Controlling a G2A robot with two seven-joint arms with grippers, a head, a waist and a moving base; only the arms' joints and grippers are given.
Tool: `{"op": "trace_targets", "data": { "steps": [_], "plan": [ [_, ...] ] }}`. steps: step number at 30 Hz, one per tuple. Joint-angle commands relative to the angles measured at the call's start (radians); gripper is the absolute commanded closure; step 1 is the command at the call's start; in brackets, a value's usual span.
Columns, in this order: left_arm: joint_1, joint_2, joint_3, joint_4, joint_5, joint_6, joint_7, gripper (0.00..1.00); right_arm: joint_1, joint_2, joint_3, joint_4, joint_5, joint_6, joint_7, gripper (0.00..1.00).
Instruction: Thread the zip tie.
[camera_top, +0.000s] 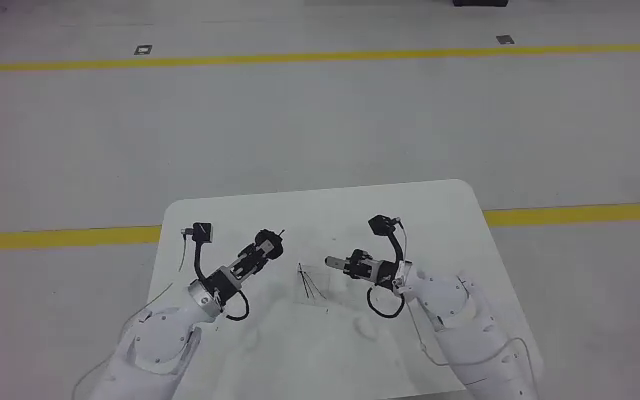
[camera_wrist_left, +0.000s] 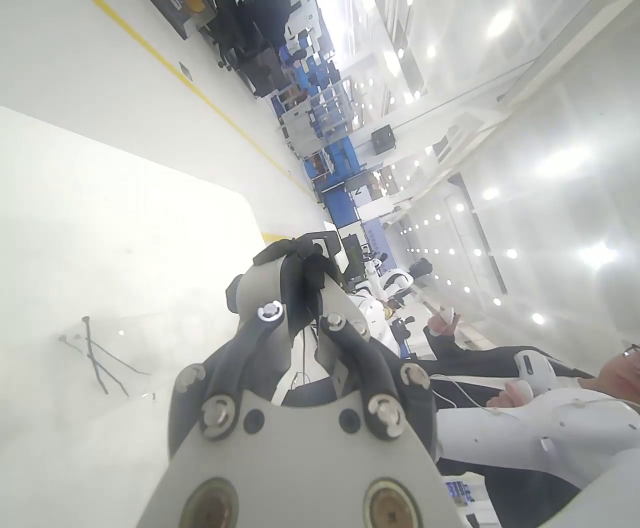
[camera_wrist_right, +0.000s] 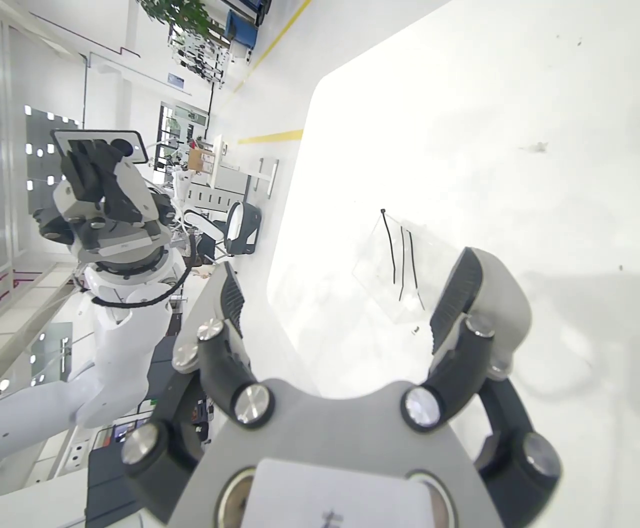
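Black, thin zip ties lie crossed on clear plastic; left claw together, right claw apart.

No text, number or sign can be read. A white label on the base of the right end effector bears a dark mark, cut off at the edge, illegible.
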Motion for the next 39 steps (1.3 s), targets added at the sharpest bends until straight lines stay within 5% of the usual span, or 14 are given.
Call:
{"op": "trace_targets", "data": {
  "steps": [1,7,16,30,39],
  "plan": [
    [-0.001,0.000,0.000,0.000,0.000,0.000,0.000,1.00,0.000,0.000,0.000,0.000,0.000,0.000,0.000,0.00],
    [-0.001,0.000,0.000,0.000,0.000,0.000,0.000,1.00,0.072,-0.007,-0.092,0.016,-0.011,0.061,0.082,0.00],
    [-0.001,0.000,0.000,0.000,0.000,0.000,0.000,1.00,0.243,-0.031,-0.246,0.158,-0.017,0.161,0.160,0.00],
    [-0.001,0.000,0.000,0.000,0.000,0.000,0.000,1.00,0.274,-0.040,-0.293,0.202,-0.029,0.136,0.114,0.00],
    [-0.001,0.000,0.000,0.000,0.000,0.000,0.000,1.00,0.319,-0.058,-0.360,0.291,0.008,0.093,0.063,0.00]
  ]
}}
